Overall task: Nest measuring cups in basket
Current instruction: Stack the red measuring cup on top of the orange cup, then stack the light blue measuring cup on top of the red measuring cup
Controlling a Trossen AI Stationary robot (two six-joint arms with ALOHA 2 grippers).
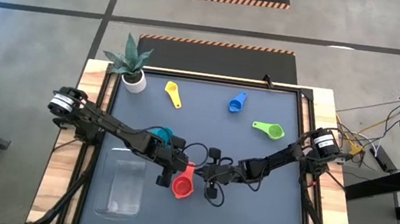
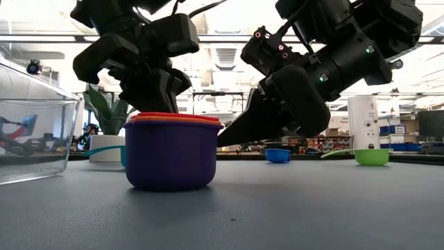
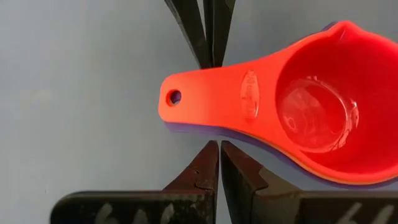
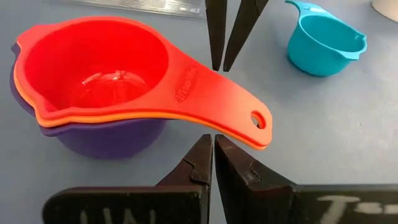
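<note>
A red cup (image 1: 182,185) sits nested in an orange cup and a purple cup (image 2: 171,161), and the stack stands on the dark mat. Its handles point toward the far edge. My left gripper (image 3: 217,144) is shut on the handles' left side. My right gripper (image 4: 211,138) is shut on their right side, facing it. The teal cup (image 1: 163,134) stands just beyond the left gripper. Yellow (image 1: 174,94), blue (image 1: 237,102) and green (image 1: 269,129) cups lie farther back. The clear basket (image 1: 122,187) stands left of the stack. My left gripper meets the stacked handles' long edge (image 3: 214,132) about midway along with its shut fingertips, coming from the table's left, across the handle. The stack stands upright on the mat. My right gripper meets the opposite long edge of the handles (image 4: 208,126) with its shut fingertips, coming from the table's right, across the handle. The handles lie between the two grippers' tips.
A small white pot with a spiky plant (image 1: 134,65) stands at the far left corner. A raised dark frame (image 1: 294,140) runs around the mat. The basket's wall (image 2: 35,139) rises near the stack's left. Open mat lies near the front edge, right of the stack.
</note>
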